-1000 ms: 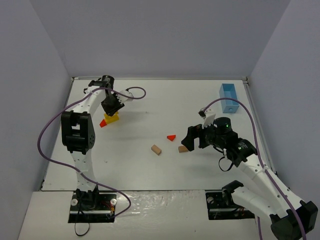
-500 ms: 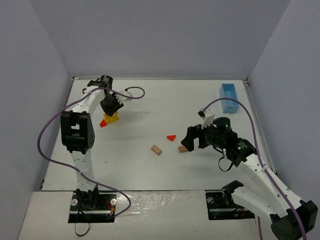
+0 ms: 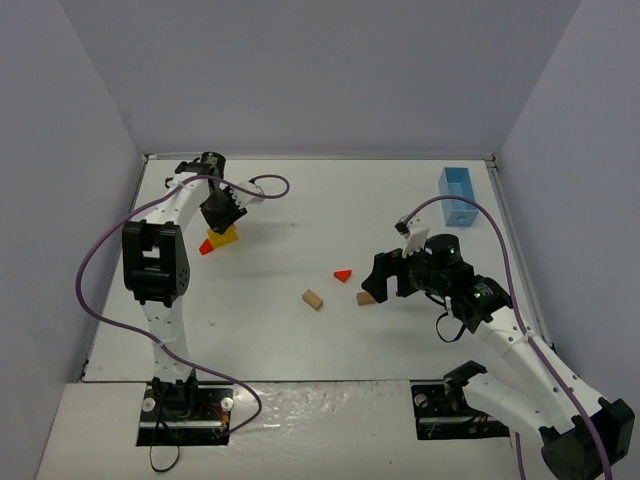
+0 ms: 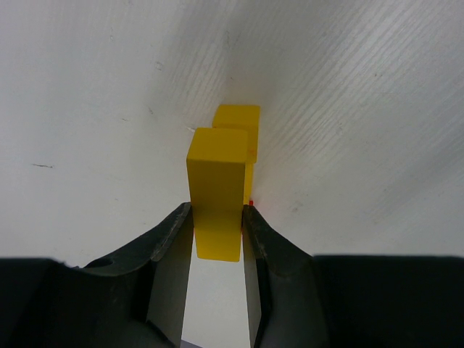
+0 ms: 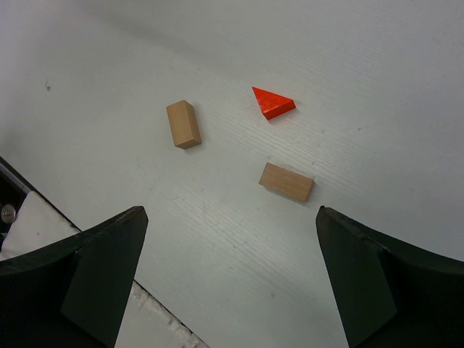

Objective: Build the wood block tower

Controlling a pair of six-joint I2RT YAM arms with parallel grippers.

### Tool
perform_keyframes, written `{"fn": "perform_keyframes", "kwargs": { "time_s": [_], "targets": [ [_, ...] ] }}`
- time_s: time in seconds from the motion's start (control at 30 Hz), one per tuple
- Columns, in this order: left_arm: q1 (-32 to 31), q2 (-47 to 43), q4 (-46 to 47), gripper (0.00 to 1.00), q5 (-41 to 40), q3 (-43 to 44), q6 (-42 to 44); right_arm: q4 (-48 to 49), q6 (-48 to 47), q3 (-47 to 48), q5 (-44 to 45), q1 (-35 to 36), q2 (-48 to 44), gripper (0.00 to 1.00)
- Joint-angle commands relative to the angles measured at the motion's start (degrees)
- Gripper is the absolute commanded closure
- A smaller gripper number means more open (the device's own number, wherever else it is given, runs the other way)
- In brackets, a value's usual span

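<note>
My left gripper (image 4: 216,217) is shut on a yellow block (image 4: 216,170), holding it raised off the table. A second yellow block (image 4: 239,122) stands right behind it. From above, that gripper (image 3: 220,212) sits at the far left over the yellow pieces (image 3: 228,237), with a red wedge (image 3: 206,246) beside them. My right gripper (image 5: 232,275) hangs open above the table. Below it lie two tan blocks (image 5: 287,181) (image 5: 183,124) and another red wedge (image 5: 273,101), all apart from each other. From above, the right gripper (image 3: 380,280) is just over the nearer tan block (image 3: 366,298).
A light-blue box (image 3: 458,196) stands at the far right of the table. The left arm's purple cable (image 3: 268,186) loops over the table's far left. Grey walls close in the table on three sides.
</note>
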Motion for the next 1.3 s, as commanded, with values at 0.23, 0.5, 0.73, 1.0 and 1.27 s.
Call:
{"fn": "perform_keyframes", "kwargs": {
  "time_s": [0.23, 0.5, 0.73, 1.0, 1.27],
  "targets": [
    [0.7, -1.5, -0.5, 0.99, 1.9, 1.0, 1.7, 3.0, 0.4, 0.3, 0.3, 0.4, 0.3, 0.00],
    [0.9, -1.9, -0.5, 0.99, 2.1, 0.6, 2.0, 3.0, 0.4, 0.3, 0.3, 0.4, 0.3, 0.00],
    [0.9, -1.7, -0.6, 0.99, 2.1, 0.4, 1.9, 3.0, 0.4, 0.4, 0.3, 0.5, 0.3, 0.00],
    [0.9, -1.6, -0.5, 0.99, 1.5, 0.4, 1.9, 3.0, 0.4, 0.3, 0.3, 0.5, 0.3, 0.00],
    [0.9, -1.4, -0.5, 0.99, 1.1, 0.0, 1.3, 2.9, 0.2, 0.3, 0.2, 0.6, 0.4, 0.00]
  ]
}}
